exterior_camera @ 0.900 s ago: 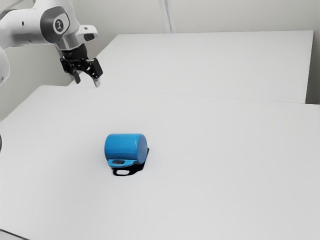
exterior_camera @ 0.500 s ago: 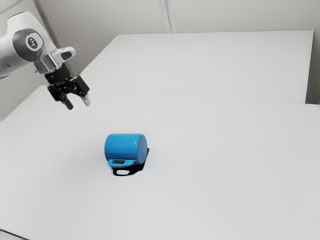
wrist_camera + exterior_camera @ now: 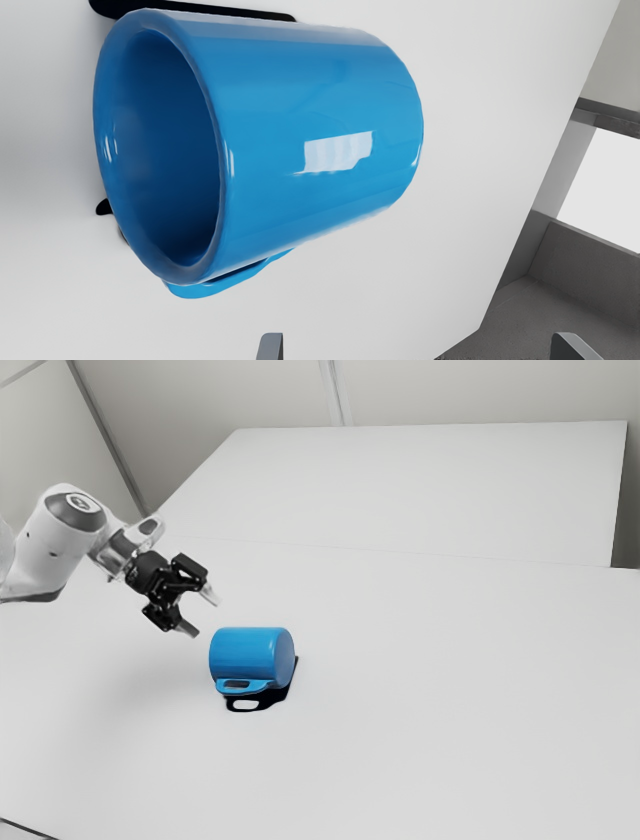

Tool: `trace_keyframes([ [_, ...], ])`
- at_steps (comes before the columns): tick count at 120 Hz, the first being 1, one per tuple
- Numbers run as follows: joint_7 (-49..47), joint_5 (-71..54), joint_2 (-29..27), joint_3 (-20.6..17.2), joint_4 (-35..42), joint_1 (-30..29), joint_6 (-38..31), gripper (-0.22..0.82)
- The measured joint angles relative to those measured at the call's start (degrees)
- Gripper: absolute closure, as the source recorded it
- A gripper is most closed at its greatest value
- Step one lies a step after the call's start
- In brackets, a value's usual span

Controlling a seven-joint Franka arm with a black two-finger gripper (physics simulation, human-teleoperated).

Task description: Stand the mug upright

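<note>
My gripper (image 3: 204,615) is above the table in the exterior view, just to the left of the blue mug (image 3: 250,654) and a little higher. Its fingers stand apart with nothing between them. The mug lies on its side, base toward the exterior view's right, with its handle (image 3: 243,686) low on the side near the camera. In the wrist view the mug (image 3: 320,110) shows its open mouth and its handle (image 3: 200,290), and the gripper (image 3: 412,345) has widely spaced fingertips, not touching the mug.
The white table (image 3: 430,710) carries the mug and its dark shadow. Behind it in the exterior view is another pale flat surface (image 3: 420,490). A table edge and a grey floor (image 3: 550,320) appear in the wrist view.
My gripper has come down from the upper left toward the mug, and the hand has turned and tilted. The mug has not moved.
</note>
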State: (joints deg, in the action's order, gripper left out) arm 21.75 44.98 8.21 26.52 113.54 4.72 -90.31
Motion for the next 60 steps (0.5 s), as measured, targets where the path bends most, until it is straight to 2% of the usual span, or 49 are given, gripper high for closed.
trace_keyframes([
  [37,6.5,4.0,4.6,2.8,-0.7,-1.0,-2.0,0.02],
  [60,10.2,6.6,8.7,3.1,-1.2,-1.1,-3.1,0.03],
])
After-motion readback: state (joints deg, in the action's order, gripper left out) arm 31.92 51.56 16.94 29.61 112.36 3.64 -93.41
